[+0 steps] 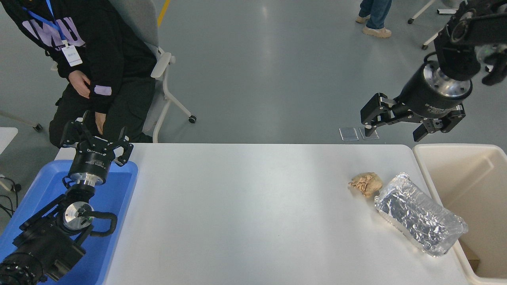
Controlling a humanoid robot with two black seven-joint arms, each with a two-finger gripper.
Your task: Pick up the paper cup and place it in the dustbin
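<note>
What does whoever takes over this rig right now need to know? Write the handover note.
Left gripper: open, empty, parked over the blue tray.
Right gripper: open, empty, held high near the table's far right corner, beside the dustbin.
Paper cup: not in view, neither on the table nor in the part of the dustbin that shows.
Done: cannot be confirmed; the cup may lie in the bin's hidden part.
Left: look into the bin before calling it finished. A brown paper ball and a foil bag lie on the table next to the bin.
</note>
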